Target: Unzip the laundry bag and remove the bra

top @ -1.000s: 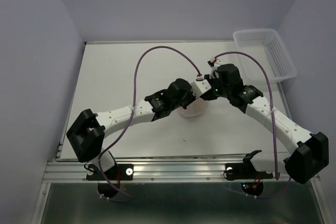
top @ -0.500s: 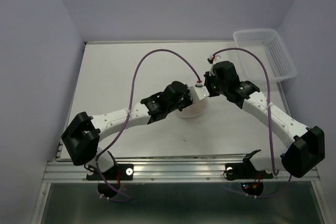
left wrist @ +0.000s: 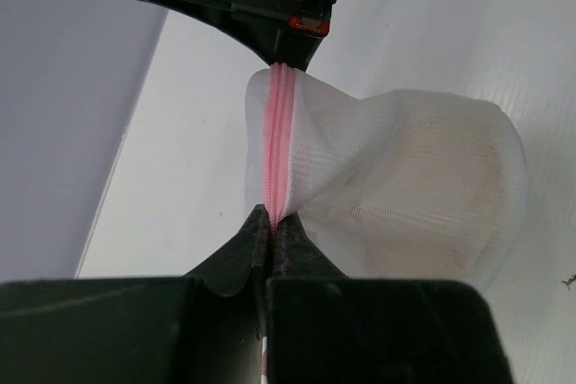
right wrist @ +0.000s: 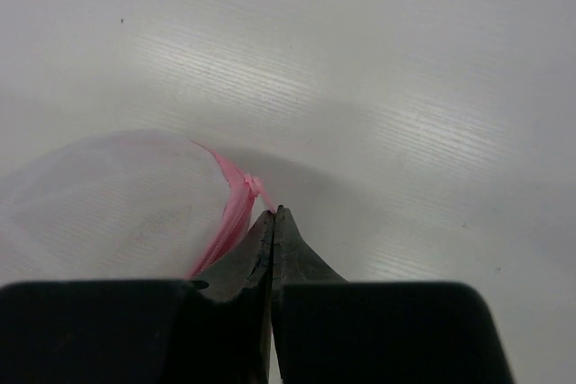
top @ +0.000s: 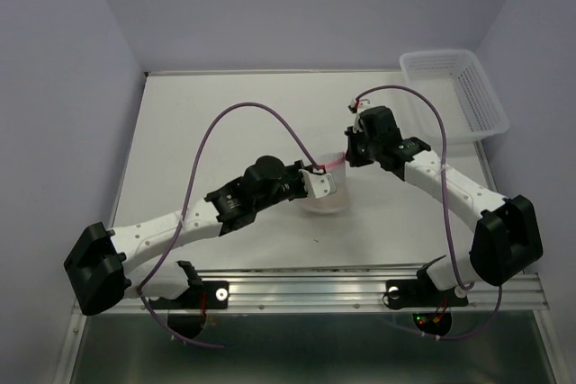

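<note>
The laundry bag (top: 326, 200) lay near the middle of the table (top: 207, 123), held between both arms. The left gripper (left wrist: 270, 218) was pinched tight on the near end of its pink zipper (left wrist: 277, 141). The right gripper (right wrist: 273, 213) was pressed together on the far end, with the zipper taut between them.
</note>
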Available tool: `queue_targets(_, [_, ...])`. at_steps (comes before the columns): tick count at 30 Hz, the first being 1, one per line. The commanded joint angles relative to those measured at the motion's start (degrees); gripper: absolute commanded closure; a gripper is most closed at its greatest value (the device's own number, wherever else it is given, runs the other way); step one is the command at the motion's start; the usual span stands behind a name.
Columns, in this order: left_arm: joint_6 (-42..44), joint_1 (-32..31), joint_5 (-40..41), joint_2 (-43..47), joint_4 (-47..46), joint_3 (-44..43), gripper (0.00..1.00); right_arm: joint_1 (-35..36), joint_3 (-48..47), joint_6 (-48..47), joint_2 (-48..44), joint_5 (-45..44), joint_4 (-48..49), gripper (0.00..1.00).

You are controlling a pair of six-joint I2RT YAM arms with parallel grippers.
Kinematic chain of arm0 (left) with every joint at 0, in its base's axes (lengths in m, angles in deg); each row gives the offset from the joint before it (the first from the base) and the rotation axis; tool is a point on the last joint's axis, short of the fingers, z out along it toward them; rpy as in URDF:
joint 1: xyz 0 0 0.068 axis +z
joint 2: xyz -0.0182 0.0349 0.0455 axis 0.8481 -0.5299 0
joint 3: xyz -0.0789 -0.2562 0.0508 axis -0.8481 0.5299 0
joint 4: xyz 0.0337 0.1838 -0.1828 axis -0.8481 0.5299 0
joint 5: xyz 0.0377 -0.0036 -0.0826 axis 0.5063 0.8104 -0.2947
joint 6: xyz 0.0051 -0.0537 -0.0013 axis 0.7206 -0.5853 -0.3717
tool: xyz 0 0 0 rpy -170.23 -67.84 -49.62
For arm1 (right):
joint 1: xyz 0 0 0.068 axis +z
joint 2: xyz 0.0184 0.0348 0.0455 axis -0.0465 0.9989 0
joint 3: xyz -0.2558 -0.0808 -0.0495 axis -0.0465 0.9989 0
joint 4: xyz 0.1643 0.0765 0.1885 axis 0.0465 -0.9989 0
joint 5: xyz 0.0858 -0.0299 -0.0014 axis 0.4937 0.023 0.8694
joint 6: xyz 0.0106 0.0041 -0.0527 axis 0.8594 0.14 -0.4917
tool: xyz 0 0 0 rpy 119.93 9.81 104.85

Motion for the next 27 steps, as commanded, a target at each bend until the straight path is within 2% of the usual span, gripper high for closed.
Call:
queue_targets(1, [4.45, -0.07, -2.97, 3.73, -7.04, 1.52, 1.00, -3.85, 4.99, -3.16, 1.62, 4.31, 12.43, 0.99])
queue_targets(4, [4.19, 0.37, -3.32, 4.52, -7.57, 2.31, 1.00, -5.79, 8.96, -2.90, 3.20, 13.17, 18.68, 0.99])
queue_targets(6, [4.02, 0.81, -3.76, 4.52, -8.18, 2.84, 1.00, -5.79, 10.29, -3.59, 3.39, 14.68, 20.90, 0.99])
queue_targets(15, [-1.43, 7.21, -6.13, 0.05, -10.03, 3.28, 1.00, -5.79, 7.57, -2.29, -2.93, 13.20, 17.75, 0.99])
queue_targets(23, [-1.70, 15.12, -6.83, -3.73, -11.08, 1.53, 1.00, -5.79, 9.24, -2.72, -7.95, 12.05, 15.64, 0.99])
queue_targets(27, [-0.21, 16.02, -4.73, -6.98, -10.82, -0.84, 1.00, -5.18, 9.33, -2.54, -9.97, 11.35, 14.94, 0.99])
